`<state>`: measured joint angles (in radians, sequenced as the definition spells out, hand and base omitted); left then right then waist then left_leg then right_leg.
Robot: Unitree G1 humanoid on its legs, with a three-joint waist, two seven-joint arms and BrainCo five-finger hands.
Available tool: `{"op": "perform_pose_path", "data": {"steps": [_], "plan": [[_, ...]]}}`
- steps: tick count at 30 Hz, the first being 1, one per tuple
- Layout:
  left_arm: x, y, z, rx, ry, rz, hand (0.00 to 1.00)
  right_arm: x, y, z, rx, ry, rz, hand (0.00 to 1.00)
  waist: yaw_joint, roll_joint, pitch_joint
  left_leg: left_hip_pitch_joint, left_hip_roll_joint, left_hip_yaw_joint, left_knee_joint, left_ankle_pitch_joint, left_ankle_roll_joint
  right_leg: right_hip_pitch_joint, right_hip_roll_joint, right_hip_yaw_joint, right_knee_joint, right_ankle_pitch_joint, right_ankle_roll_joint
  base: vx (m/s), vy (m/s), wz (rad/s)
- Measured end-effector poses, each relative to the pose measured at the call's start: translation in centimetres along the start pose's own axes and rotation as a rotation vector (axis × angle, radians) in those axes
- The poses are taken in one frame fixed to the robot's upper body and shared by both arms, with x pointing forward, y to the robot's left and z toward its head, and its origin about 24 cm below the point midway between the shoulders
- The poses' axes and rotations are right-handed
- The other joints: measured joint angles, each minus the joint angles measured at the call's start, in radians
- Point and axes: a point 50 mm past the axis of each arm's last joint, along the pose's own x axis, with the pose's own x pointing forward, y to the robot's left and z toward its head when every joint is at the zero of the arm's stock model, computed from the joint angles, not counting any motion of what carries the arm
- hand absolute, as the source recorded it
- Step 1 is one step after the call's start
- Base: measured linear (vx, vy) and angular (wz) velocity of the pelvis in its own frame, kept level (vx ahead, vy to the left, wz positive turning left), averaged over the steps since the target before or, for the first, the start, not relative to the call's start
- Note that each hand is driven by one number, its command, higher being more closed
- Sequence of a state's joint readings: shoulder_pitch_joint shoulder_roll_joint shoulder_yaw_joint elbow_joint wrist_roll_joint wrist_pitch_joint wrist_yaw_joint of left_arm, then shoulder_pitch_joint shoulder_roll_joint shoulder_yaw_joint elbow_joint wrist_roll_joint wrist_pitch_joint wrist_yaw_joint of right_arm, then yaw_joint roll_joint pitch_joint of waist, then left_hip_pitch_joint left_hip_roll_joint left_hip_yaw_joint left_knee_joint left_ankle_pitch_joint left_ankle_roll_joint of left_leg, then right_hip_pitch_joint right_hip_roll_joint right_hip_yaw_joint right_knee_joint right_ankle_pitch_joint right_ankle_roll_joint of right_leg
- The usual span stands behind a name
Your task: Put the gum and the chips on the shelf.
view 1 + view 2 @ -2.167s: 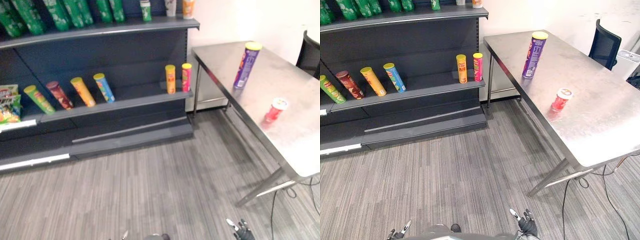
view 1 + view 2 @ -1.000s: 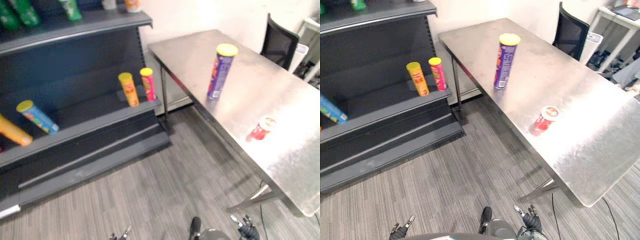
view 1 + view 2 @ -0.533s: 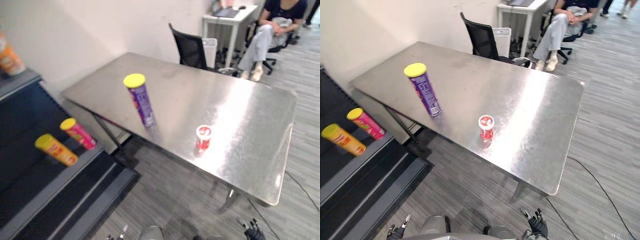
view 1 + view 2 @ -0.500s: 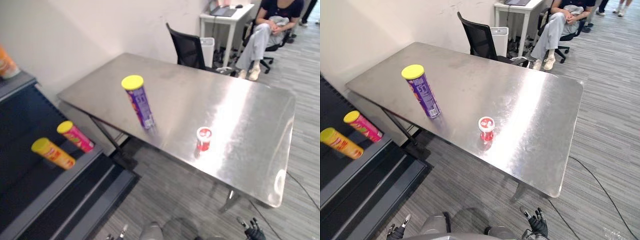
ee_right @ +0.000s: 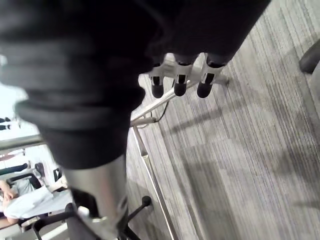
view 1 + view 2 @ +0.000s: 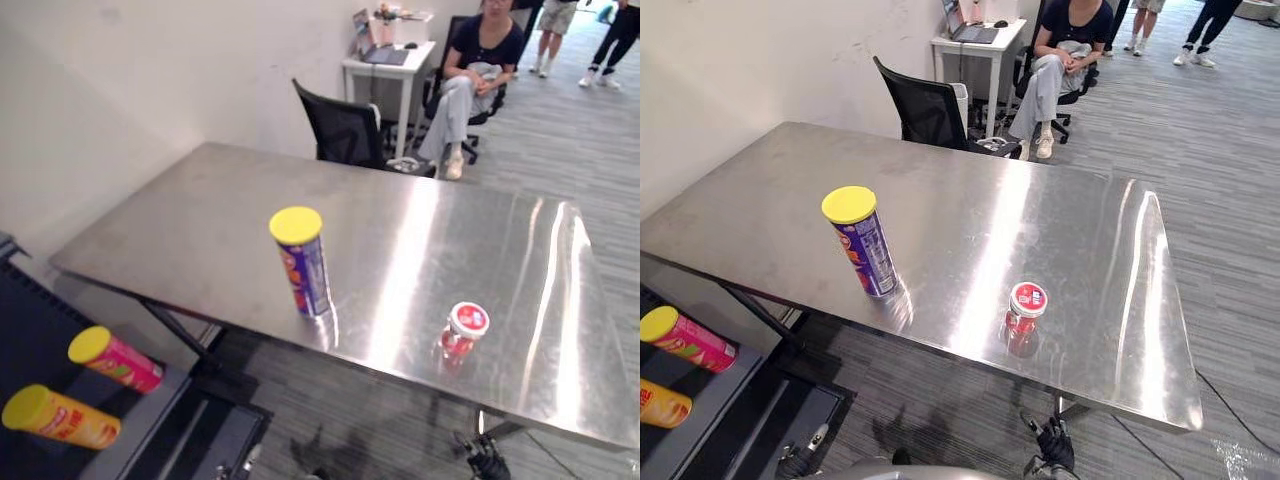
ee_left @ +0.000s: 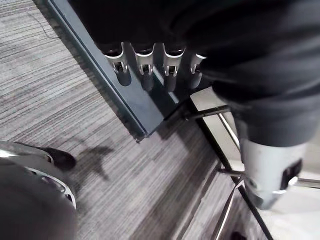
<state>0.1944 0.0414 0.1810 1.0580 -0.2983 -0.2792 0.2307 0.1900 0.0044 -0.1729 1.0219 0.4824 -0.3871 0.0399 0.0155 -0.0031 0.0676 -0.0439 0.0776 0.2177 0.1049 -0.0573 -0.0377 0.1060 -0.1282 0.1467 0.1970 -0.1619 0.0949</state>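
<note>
Chips can (image 6: 868, 245), purple w/ yellow lid, stands upright on steel desk (image 6: 970, 190), toward robot's L half, a bit back from near edge. Gum tub (image 6: 1024, 306), red w/ white lid, also upright on desk, to the R of the can and well apart from it, nearer the front edge. Neither item is touched by anything. Desk top otherwise bare metal w/ glare streaks.

Shelf (image 6: 140, 420) sits low at robot's L, just beside desk's L end. Two cans on it: pink can (image 6: 113, 360) and orange can (image 6: 60, 418), both yellow-lidded, side by side, leaning over in head views.

L robot hand (image 7: 144, 60) hangs low by the shelf base. In wrist view, fingers straight and loose in a row, nothing in it, carpet (image 6: 940, 410) and a desk leg past them. R robot hand (image 6: 1053, 443) hangs low in front of desk's near edge, roughly below gum tub. Its fingers (image 5: 179, 80) are likewise straight and relaxed, empty, w/ carpet and desk frame beyond. Both hands well short of the desk top.

Behind desk: black office chair (image 6: 925, 112) pushed up to far edge. Further back a person (image 6: 1060, 45) sits by a small white desk (image 6: 985, 45) w/ a laptop (image 6: 960, 20) on it.
</note>
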Motion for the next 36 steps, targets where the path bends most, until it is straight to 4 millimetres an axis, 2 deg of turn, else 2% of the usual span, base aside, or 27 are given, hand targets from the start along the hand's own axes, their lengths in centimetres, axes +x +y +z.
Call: {"op": "perform_pose_path", "data": {"steps": [4, 8, 9, 11, 13, 14, 15, 16, 17, 18, 19, 20, 22, 23, 27, 32, 36], "plan": [[0.1, 0.2, 0.0, 0.023, 0.000, -0.002, 0.00, -0.2, -0.6, -0.5, -0.008, 0.022, -0.029, 0.00, -0.002, -0.009, -0.006, 0.032, -0.014, 0.023, -0.069, 0.025, -0.001, -0.006, -0.007, -0.008, -0.022, 0.025, -0.002, 0.00, 0.059, -0.21], [0.1, 0.2, 0.0, 0.073, -0.004, -0.020, 0.00, -0.3, -1.0, -0.7, -0.008, 0.035, -0.068, 0.00, -0.007, -0.016, -0.009, 0.051, -0.031, 0.040, -0.120, 0.038, -0.003, -0.033, -0.014, -0.011, -0.036, 0.050, 0.012, -0.03, 0.040, -0.33], [0.1, 0.2, 0.0, 0.078, 0.002, -0.024, 0.00, -0.3, -1.1, -0.7, -0.006, 0.032, -0.078, 0.00, -0.008, -0.016, -0.008, 0.062, -0.032, 0.040, -0.137, 0.039, -0.004, -0.040, -0.014, -0.011, -0.043, 0.063, 0.004, -0.02, 0.020, -0.63], [0.2, 0.2, 0.0, 0.100, 0.001, -0.041, 0.00, -0.3, -1.2, -0.6, -0.004, 0.023, -0.087, 0.00, -0.009, -0.025, -0.004, 0.072, -0.034, 0.046, -0.159, 0.040, -0.003, -0.061, -0.012, -0.010, -0.037, 0.074, 0.017, -0.04, -0.003, -0.61], [0.3, 0.2, 0.0, 0.125, 0.016, -0.068, 0.00, -0.4, -1.4, -0.6, -0.003, 0.014, -0.096, 0.00, -0.013, -0.017, -0.008, 0.085, -0.027, 0.074, -0.187, 0.039, 0.000, -0.091, -0.003, -0.028, -0.034, 0.105, 0.007, -0.05, 0.001, -0.74], [0.3, 0.2, -0.1, 0.127, 0.020, -0.075, 0.00, -0.4, -1.4, -0.6, 0.001, 0.011, -0.097, 0.00, -0.014, -0.024, -0.003, 0.086, -0.018, 0.095, -0.190, 0.039, 0.001, -0.106, 0.004, -0.068, -0.035, 0.124, 0.002, -0.05, -0.003, -0.95], [0.3, 0.2, 0.0, 0.128, 0.019, -0.087, 0.00, -0.3, -1.3, -0.4, 0.002, 0.006, -0.092, 0.00, -0.013, -0.008, -0.007, 0.086, -0.002, 0.138, -0.186, 0.038, 0.001, -0.129, 0.011, -0.143, -0.041, 0.152, -0.018, -0.06, -0.013, -1.16], [0.3, 0.3, 0.0, 0.131, 0.019, -0.091, 0.00, 0.0, -0.8, 0.0, 0.003, -0.005, -0.079, 0.00, -0.011, -0.006, -0.001, 0.084, 0.018, 0.194, -0.180, 0.034, 0.008, -0.151, 0.012, -0.238, -0.050, 0.173, -0.043, -0.06, -0.025, -1.20], [0.4, 0.5, 0.0, 0.132, 0.019, -0.088, 0.00, 0.2, -0.5, 0.2, 0.004, -0.011, -0.068, 0.00, -0.009, -0.009, 0.002, 0.083, 0.027, 0.223, -0.174, 0.031, 0.015, -0.155, 0.006, -0.297, -0.047, 0.170, -0.047, -0.09, -0.070, -1.45], [0.4, 0.9, 0.1, 0.141, 0.019, -0.080, 0.00, 0.5, -0.1, 0.6, 0.001, -0.023, -0.044, 0.00, -0.009, -0.024, 0.013, 0.103, 0.038, 0.300, -0.149, 0.023, 0.018, -0.152, -0.019, -0.452, -0.024, 0.141, -0.090, -0.06, -0.062, -1.07], [0.4, 1.0, 0.1, 0.142, 0.022, -0.079, 0.00, 0.5, -0.1, 0.6, 0.000, -0.024, -0.042, 0.00, -0.009, -0.026, 0.013, 0.107, 0.039, 0.309, -0.144, 0.018, 0.018, -0.152, -0.022, -0.471, -0.023, 0.140, -0.090, -0.05, -0.098, -1.21], [0.5, 1.1, 0.1, 0.154, 0.027, -0.082, 0.00, 0.6, -0.1, 0.7, -0.004, -0.027, -0.036, 0.00, -0.008, -0.031, 0.013, 0.120, 0.039, 0.338, -0.123, 0.001, 0.005, -0.148, -0.023, -0.517, -0.042, 0.144, -0.085, 0.00, -0.135, -0.81], [0.6, 0.9, 0.3, 0.176, 0.020, -0.101, 0.00, 0.5, -0.6, 0.8, -0.010, -0.027, -0.042, 0.00, -0.014, -0.032, 0.013, 0.127, 0.026, 0.352, -0.122, -0.008, -0.011, -0.126, -0.020, -0.515, -0.095, 0.128, -0.060, 0.00, -0.137, -0.54], [0.6, 0.5, 0.6, 0.179, 0.014, -0.113, 0.00, 0.4, -1.2, 0.7, -0.012, -0.022, -0.061, 0.00, -0.014, -0.034, 0.020, 0.140, 0.017, 0.351, -0.136, -0.001, -0.017, -0.113, -0.022, -0.518, -0.116, 0.118, -0.037, -0.01, -0.076, -0.05], [0.5, 0.1, 0.2, 0.191, 0.035, -0.130, 0.00, 0.1, -2.3, 0.6, -0.006, -0.011, -0.108, 0.00, -0.014, -0.014, 0.031, 0.155, 0.004, 0.340, -0.198, 0.040, -0.018, -0.101, -0.005, -0.521, -0.164, 0.119, -0.015, 0.01, -0.048, 0.05], [0.6, 0.4, 0.4, 0.194, 0.033, -0.146, 0.00, 0.1, -2.3, 0.3, 0.001, 0.017, -0.156, 0.00, -0.009, -0.035, 0.029, 0.163, -0.011, 0.314, -0.198, 0.042, -0.013, -0.068, -0.004, -0.528, -0.211, 0.138, -0.006, 0.06, 0.002, 0.05], [0.7, 0.6, 0.5, 0.198, 0.025, -0.152, 0.00, 0.1, -2.8, 0.3, 0.013, 0.022, -0.225, 0.00, -0.009, -0.041, 0.028, 0.163, -0.023, 0.258, -0.198, 0.030, -0.005, -0.062, -0.005, -0.521, -0.239, 0.159, -0.001, 0.08, 0.009, -0.07]]}}
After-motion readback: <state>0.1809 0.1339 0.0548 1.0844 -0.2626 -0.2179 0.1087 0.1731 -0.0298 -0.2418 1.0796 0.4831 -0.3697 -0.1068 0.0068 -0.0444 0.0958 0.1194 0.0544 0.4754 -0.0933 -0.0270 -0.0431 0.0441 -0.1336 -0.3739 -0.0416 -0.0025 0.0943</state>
